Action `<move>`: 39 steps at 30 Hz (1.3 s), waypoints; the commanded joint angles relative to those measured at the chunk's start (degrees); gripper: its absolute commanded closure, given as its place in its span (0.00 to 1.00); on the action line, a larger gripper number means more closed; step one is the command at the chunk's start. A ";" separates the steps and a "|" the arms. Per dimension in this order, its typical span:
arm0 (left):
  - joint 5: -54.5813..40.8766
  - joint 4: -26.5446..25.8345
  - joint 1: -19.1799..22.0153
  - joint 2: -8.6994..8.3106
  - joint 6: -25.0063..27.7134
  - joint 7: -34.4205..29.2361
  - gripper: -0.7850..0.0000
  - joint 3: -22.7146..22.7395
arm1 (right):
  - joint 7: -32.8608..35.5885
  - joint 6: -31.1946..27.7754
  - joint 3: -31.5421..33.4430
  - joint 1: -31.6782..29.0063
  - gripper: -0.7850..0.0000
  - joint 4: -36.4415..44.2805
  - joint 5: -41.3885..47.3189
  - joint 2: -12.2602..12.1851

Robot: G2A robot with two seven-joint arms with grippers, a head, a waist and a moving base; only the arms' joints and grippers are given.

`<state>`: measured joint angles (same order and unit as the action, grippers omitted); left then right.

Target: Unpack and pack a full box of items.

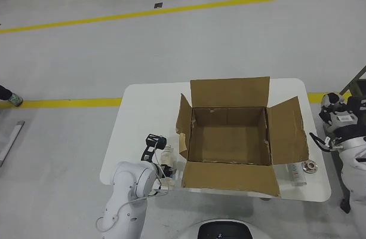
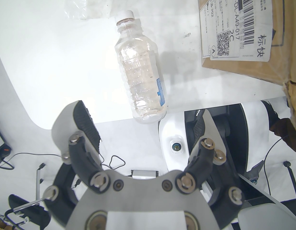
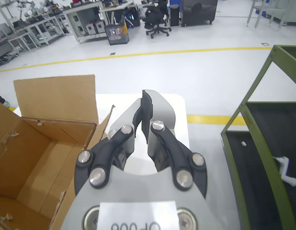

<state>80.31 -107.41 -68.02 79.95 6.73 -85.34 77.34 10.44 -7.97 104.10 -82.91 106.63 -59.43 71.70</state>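
Pincer on the left arm (image 2: 143, 118) is spread wide with nothing between its pads, hanging over the front-left edge of the counter (image 1: 141, 113). Just past its fingertips a clear plastic bottle (image 2: 140, 72) with a white cap lies flat on its side. The base sits right at the counter's front edge and the cap points away from the robot. A bit beyond the cap there's a crumpled scrap of clear plastic (image 2: 88, 4).

Next to the bottle, not touching it as far as I can tell, is the cardboard box (image 1: 230, 92). It sits mid-counter with all four flaps folded open and a shipping label on the cardboard nearest the bottle. From the top view you look straight down onto its bare brown floor.

Right pincer (image 3: 143, 111) has its pads pressed together, pinching nothing. It's held up by the counter's right end, beside the box's right flap.

On the counter by the box's front-right corner are a white tube-like item (image 1: 296, 173) lying flat and a small round metal-looking thing (image 1: 310, 165) just beside it. Can't tell what either one is. Off the right end of the counter stands a green cart (image 3: 258, 120) with a black shelf.
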 commanded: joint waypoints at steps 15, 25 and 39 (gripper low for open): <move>0.00 0.00 0.00 0.00 0.00 0.00 0.00 0.00 | -2.23 -0.62 -0.47 -0.35 1.00 -0.57 0.08 0.01; -0.24 0.60 -1.07 -0.10 -0.08 2.15 0.00 0.25 | -2.23 -0.62 -0.47 -0.35 1.00 -0.57 0.08 0.01; -0.99 12.41 1.07 -0.12 -4.61 7.37 0.00 -1.03 | -2.23 -0.62 -0.47 -0.35 1.00 -0.57 0.08 0.01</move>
<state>79.13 -96.08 -67.15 79.83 2.48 -78.37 76.37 8.20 -8.59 103.63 -83.27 106.05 -59.35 71.71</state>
